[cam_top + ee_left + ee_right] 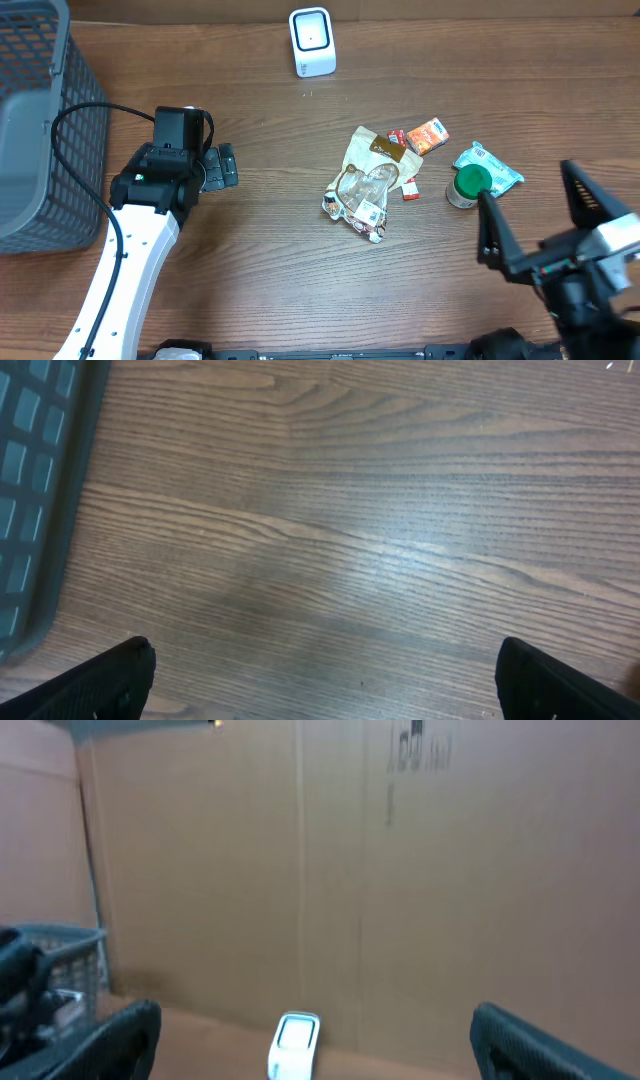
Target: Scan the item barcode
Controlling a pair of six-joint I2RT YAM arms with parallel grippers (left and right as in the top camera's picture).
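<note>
A white barcode scanner (312, 42) stands upright at the back of the wooden table and also shows low in the right wrist view (295, 1046). The items lie in a cluster right of centre: a crinkled clear and tan bag (366, 183), a small orange packet (428, 135), a red packet (398, 138), a green-lidded tub (468, 185) and a teal pouch (492, 166). My left gripper (222, 167) hangs open over bare wood (325, 680), well left of the items. My right gripper (540, 215) is open and empty, raised just right of the tub and facing the scanner (316, 1020).
A grey mesh basket (35, 120) fills the left side; its wall shows in the left wrist view (35, 500) and in the right wrist view (55, 960). A cardboard wall (350, 870) backs the table. A black cable (85, 130) runs along the left arm.
</note>
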